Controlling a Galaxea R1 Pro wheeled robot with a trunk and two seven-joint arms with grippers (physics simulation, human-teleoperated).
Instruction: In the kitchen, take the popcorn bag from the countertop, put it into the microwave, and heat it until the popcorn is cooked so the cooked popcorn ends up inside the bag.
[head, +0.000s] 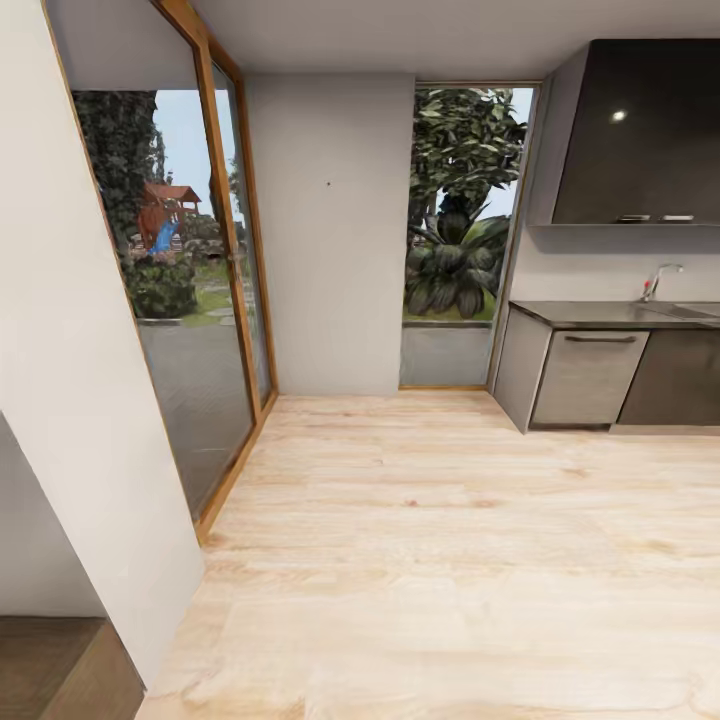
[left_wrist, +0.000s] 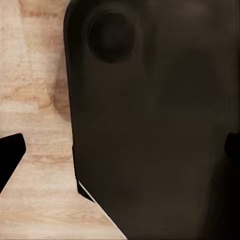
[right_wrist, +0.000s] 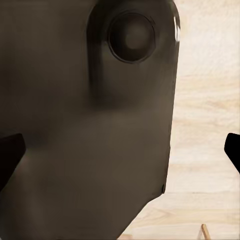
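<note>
Floor: pale wooden floor (head: 450, 560) filled the lower half of the head view.
Desk: my task's desk (head: 600, 314), a dark-looking slab at the right edge of the frame, carried a tap (head: 660, 280) and rested on grey cabinets (head: 585, 375).
Hood: a dark cupboard (head: 640, 130) hung in the upper right.
Windows: a glazed door (head: 180, 300) stood at the left; a window (head: 460, 210) with plants sat centre right.
Left tool: two dark fingertips (left_wrist: 11, 155) at the frame edges stood wide apart, holding nothing, before a dark robot body panel (left_wrist: 150, 125).
Right tool: fingertips (right_wrist: 10, 155) likewise spread wide and empty.
</note>
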